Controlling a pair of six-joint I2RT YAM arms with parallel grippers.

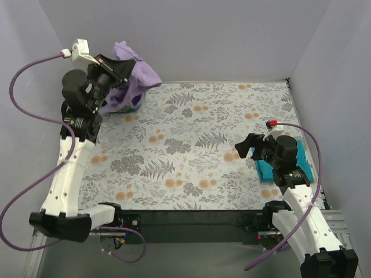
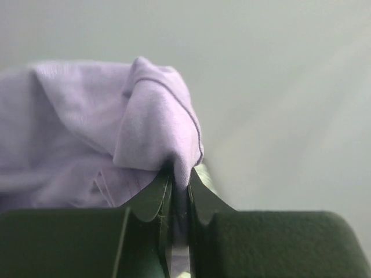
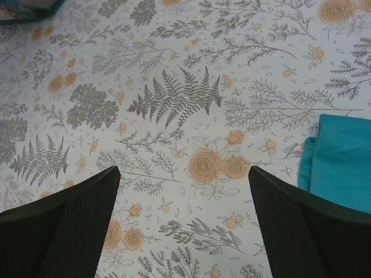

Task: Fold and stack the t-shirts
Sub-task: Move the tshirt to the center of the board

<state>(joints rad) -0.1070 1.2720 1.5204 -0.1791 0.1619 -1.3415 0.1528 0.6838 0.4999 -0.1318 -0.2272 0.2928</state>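
My left gripper [image 1: 123,68] is raised at the far left and shut on a fold of the lavender-purple t-shirt [image 1: 136,78], which hangs from it over the basket. In the left wrist view the purple t-shirt [image 2: 116,133] bunches above my gripper [image 2: 178,185], pinched between the jaws. A folded teal-blue t-shirt [image 1: 304,168] lies at the right edge of the table, partly under my right arm; its edge also shows in the right wrist view [image 3: 342,162]. My right gripper [image 1: 244,146] is open and empty, hovering over the floral cover [image 3: 191,116] left of the teal shirt.
The teal plastic basket [image 1: 130,107] stands at the far left corner, mostly hidden by the purple shirt. Pale walls enclose the table at the back and both sides. The grey floral cover [image 1: 191,150] spans the table.
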